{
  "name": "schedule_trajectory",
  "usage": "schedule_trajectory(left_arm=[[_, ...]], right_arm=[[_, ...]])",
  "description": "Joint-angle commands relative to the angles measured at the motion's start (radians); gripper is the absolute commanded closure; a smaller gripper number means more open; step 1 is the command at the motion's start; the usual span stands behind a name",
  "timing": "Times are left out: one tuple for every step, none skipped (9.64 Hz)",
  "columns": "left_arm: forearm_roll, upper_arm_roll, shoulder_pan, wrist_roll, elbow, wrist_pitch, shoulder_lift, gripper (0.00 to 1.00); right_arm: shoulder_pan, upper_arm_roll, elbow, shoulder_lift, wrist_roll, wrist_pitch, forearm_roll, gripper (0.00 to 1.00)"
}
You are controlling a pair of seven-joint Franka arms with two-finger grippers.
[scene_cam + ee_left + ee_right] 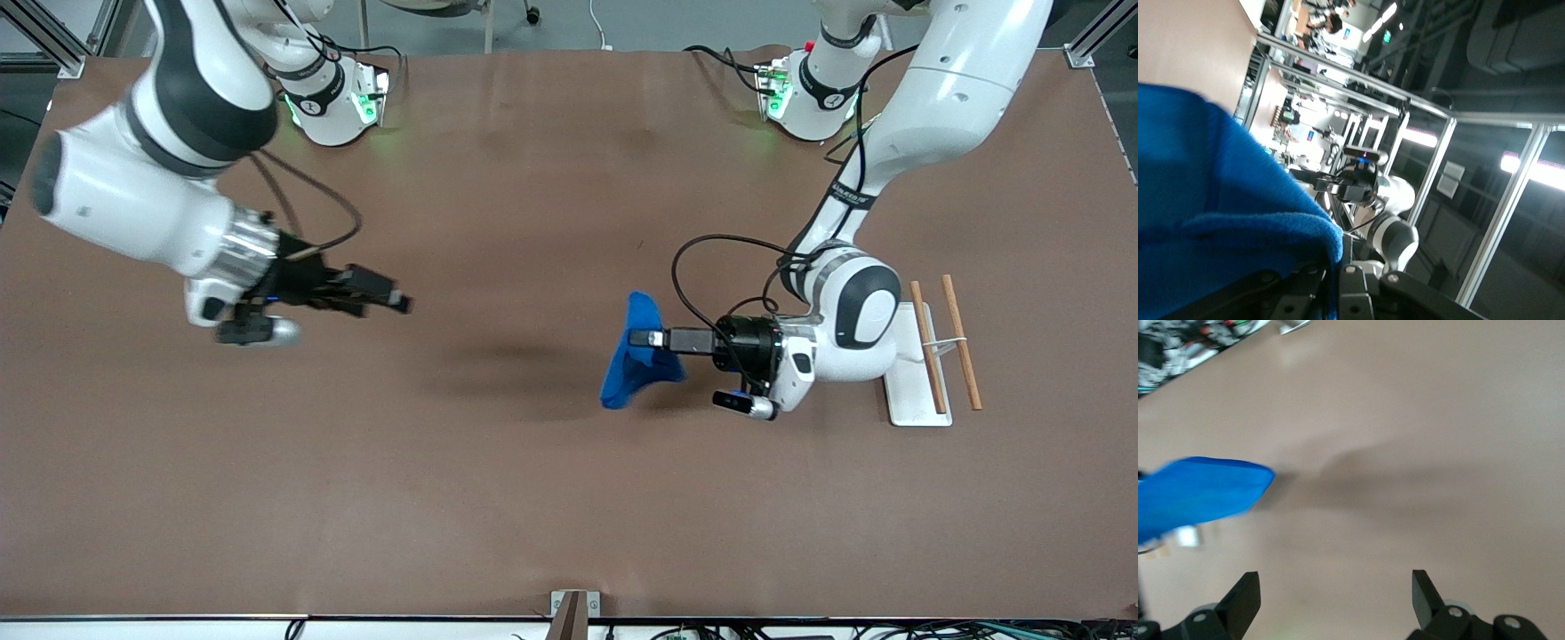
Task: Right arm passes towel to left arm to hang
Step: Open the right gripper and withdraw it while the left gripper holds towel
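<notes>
Surface, front view: brown table, bare in the middle; I see a white rack with two wooden rods at the left arm's end.
Towel, front view: the towel hangs bunched in the left gripper, clamped on it above the table.
Right gripper, front view: the right gripper is empty, over the right arm's end.
Left wrist view: blue cloth covers the lower left of my view; pinch looks shallow, so I judge it may slip.
Right wrist view: fingers wide apart, holding nothing.
Risk: drooping folds could snag the rack.
</notes>
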Motion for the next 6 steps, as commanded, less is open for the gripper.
schedule_trajectory(left_arm=[[0.121,0.004,-0.009,-0.154,0.034,0.198,-0.03,1.0],[0.24,-0.001,-0.012,-0.244,0.06,0.281,-0.042,1.0],[0.351,-0.001,-0.016,-0.332,0.062,0.355,-0.07,1.0],[0.507,-0.001,-0.016,-0.446,0.054,0.406,-0.105,1.0],[0.698,-0.002,-0.003,-0.563,0.051,0.408,-0.133,1.0],[0.873,0.004,0.004,-0.713,0.047,0.403,-0.177,1.0]], right_arm=[[0.011,-0.119,-0.031,-0.087,0.013,-0.056,-0.147,0.0],[0.01,-0.168,-0.026,-0.103,0.011,-0.083,-0.199,0.0],[0.011,-0.234,-0.023,-0.127,0.013,-0.124,-0.254,0.0],[0.011,-0.294,-0.02,-0.152,0.011,-0.17,-0.276,0.0],[0.011,-0.346,0.016,-0.16,0.002,-0.232,-0.287,0.0],[0.011,-0.386,0.089,-0.158,-0.007,-0.329,-0.323,0.0]])
